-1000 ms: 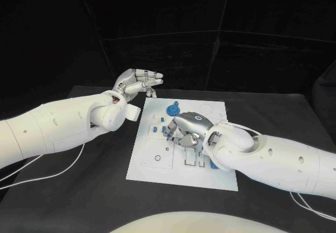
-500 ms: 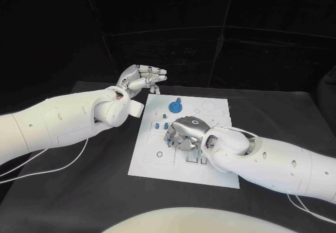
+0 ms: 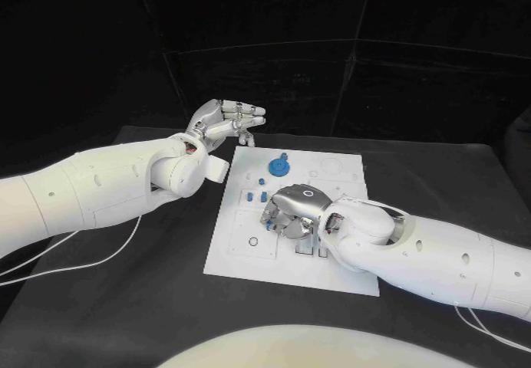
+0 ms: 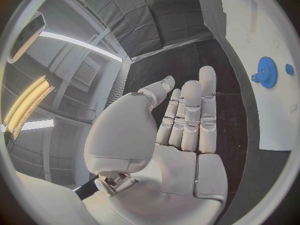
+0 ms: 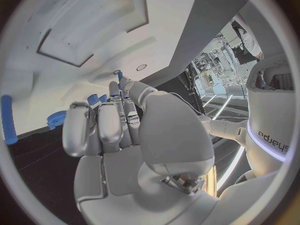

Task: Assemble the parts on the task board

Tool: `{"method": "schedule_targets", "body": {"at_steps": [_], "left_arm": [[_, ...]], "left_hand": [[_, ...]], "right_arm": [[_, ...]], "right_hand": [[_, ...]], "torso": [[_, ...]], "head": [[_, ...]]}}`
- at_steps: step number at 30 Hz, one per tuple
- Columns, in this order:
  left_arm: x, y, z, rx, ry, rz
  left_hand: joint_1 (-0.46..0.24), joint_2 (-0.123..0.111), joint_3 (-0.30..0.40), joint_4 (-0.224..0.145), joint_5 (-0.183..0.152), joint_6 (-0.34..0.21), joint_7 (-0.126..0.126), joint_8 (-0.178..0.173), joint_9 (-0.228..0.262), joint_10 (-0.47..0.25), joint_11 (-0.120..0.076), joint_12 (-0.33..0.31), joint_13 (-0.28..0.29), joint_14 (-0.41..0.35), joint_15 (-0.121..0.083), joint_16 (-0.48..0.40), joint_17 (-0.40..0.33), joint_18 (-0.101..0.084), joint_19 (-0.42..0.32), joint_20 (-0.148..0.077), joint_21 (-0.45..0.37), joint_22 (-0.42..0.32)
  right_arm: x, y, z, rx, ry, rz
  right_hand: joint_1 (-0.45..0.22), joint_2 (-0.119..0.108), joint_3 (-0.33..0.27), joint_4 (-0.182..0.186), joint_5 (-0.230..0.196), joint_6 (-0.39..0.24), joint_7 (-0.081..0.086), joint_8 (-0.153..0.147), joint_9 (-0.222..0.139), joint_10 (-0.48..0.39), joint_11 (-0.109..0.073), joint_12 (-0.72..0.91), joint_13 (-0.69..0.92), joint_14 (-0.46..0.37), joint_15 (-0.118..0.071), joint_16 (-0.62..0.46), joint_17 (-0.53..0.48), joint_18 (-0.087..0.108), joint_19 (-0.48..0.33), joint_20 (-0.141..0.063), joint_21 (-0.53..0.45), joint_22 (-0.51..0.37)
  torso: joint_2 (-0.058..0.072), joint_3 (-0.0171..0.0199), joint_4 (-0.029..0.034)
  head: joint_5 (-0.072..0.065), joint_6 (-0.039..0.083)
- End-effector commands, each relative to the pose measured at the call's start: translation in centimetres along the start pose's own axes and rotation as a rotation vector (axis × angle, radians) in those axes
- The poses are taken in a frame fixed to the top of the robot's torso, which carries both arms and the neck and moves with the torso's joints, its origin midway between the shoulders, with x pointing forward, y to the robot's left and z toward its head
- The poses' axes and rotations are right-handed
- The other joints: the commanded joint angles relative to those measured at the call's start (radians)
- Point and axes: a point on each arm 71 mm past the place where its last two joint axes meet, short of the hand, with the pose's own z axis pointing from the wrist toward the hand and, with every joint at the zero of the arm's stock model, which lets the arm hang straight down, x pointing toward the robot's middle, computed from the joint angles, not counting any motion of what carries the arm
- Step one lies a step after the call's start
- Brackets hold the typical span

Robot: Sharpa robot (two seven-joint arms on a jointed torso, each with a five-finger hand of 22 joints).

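**Task board, mid-assembly: right hand working at a round hole in the square plate**

While the right hand covers the middle of the plate, the task board [image 3: 238, 257] lies flat at the centre of the black tabletop [image 3: 110, 307], long side running away from the robot.

Parts on the board: one blue gear [image 3: 279, 165] standing on the far half, with a small blue piece beside its far edge; a small blue round piece [image 3: 260, 182] just beside it on the near side; two short blue pieces [image 3: 257, 198] upright in the left-centre area, just beside the right hand's fingers. In the left wrist view the gear [image 4: 267, 72] shows again with a small blue stud [image 4: 289, 69] near it. In the right wrist view a blue rod [image 5: 7, 119] lies on the white surface, apart from the fingers.

Right hand [image 3: 297, 208]: palm down over the board's slotted middle, fingers curled toward the surface. A thin blue piece [image 5: 119, 77] appears at the fingertips in the right wrist view; whether it is pinched or merely touched cannot be told.

Left hand [image 3: 225, 123]: raised off the tabletop beyond the board's far left corner, fingers loosely apart, holding nothing.

Step in hand, as a judgement: seating a small part at a round hole in the square plate, with several recesses unfilled, so the assembly looks early to midway.

Next move calls for: fine alignment of the small piece with its hole, then a straight downward press; the two upright pieces beside the fingers should not be knocked.
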Motion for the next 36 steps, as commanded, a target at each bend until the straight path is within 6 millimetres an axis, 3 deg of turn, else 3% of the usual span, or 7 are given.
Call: {"method": "schedule_targets", "body": {"at_steps": [1,27,31,36], "left_arm": [[0.12,-0.11,0.07,0.003,0.010,-0.010],[-0.12,-0.09,0.00,0.001,0.006,-0.008],[-0.12,-0.08,0.00,-0.001,0.007,-0.008],[-0.15,-0.06,-0.01,-0.004,0.008,-0.009]], "left_hand": [[-0.008,0.001,-0.004,0.000,0.004,-0.010,0.000,0.004,0.000,-0.006,-0.002,0.005,0.000,-0.008,0.002,-0.003,-0.001,0.014,-0.006,0.003,-0.004,-0.001],[-0.002,0.001,-0.007,-0.004,0.004,-0.013,0.000,0.006,0.000,-0.010,-0.002,0.009,0.000,-0.010,0.002,-0.002,-0.004,0.014,-0.005,0.004,-0.006,-0.003],[-0.001,0.001,-0.009,-0.005,0.004,-0.014,0.001,0.007,0.000,-0.012,-0.002,0.011,0.000,-0.011,0.002,-0.002,-0.005,0.014,-0.005,0.004,-0.007,-0.004],[-0.001,0.001,-0.009,-0.005,0.004,-0.014,0.001,0.007,0.000,-0.012,-0.002,0.011,0.000,-0.011,0.002,-0.002,-0.005,0.014,-0.005,0.004,-0.007,-0.004]], "right_arm": [[0.08,0.01,0.08,0.001,0.017,-0.018],[0.56,0.37,0.52,0.001,0.053,-0.078],[0.68,0.39,0.58,0.002,0.057,-0.083],[0.62,0.22,0.58,0.007,0.039,-0.081]], "right_hand": [[-0.012,-0.001,0.006,0.001,0.005,-0.002,0.007,-0.003,0.000,-0.002,0.005,0.000,0.001,0.020,-0.002,0.003,-0.002,-0.017,0.003,0.000,0.005,0.001],[-0.019,-0.006,0.005,0.000,0.005,-0.002,0.006,-0.002,0.001,-0.003,0.004,0.000,0.001,0.019,-0.002,0.003,-0.002,-0.017,0.003,0.001,0.005,0.001],[-0.042,-0.021,-0.005,0.005,0.008,-0.016,0.009,-0.006,-0.001,-0.015,0.007,-0.006,-0.001,0.018,0.001,0.001,-0.008,-0.016,-0.001,0.003,0.002,-0.004],[-0.085,-0.052,-0.028,0.021,0.022,-0.065,0.026,-0.008,-0.004,-0.090,0.030,-0.042,-0.010,0.012,0.018,-0.008,-0.025,-0.011,-0.019,0.016,-0.014,-0.034]], "torso": [[0.000,-0.0006,0.0008],[-0.001,-0.0005,0.0005],[0.000,-0.0010,-0.0005],[-0.001,-0.0009,-0.0006]], "head": [[0.000,0.000],[0.003,-0.002],[0.003,-0.002],[0.001,-0.001]]}}
